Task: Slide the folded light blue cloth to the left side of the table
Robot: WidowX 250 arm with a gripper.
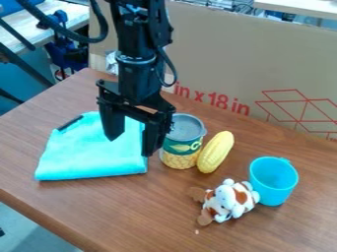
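The black gripper (133, 142) hangs open over the right part of a folded turquoise cloth (89, 152), with nothing seen between its fingers. Its right finger overlaps the left edge of a can (183, 142) with a corn label and grey top; whether they touch I cannot tell. The can stands upright just right of the gripper. Beside the can, on its right, lies a yellow corn cob (216, 151). Farther right and nearer the front is a brown-and-white plush toy (227, 201), lying against a blue cup (273, 180) that stands upright.
A small black object (70, 122) lies at the cloth's upper left edge. A large cardboard panel (223, 59) rises behind the brown wooden table (131, 211). The table's left front edge runs down to the bottom of the view.
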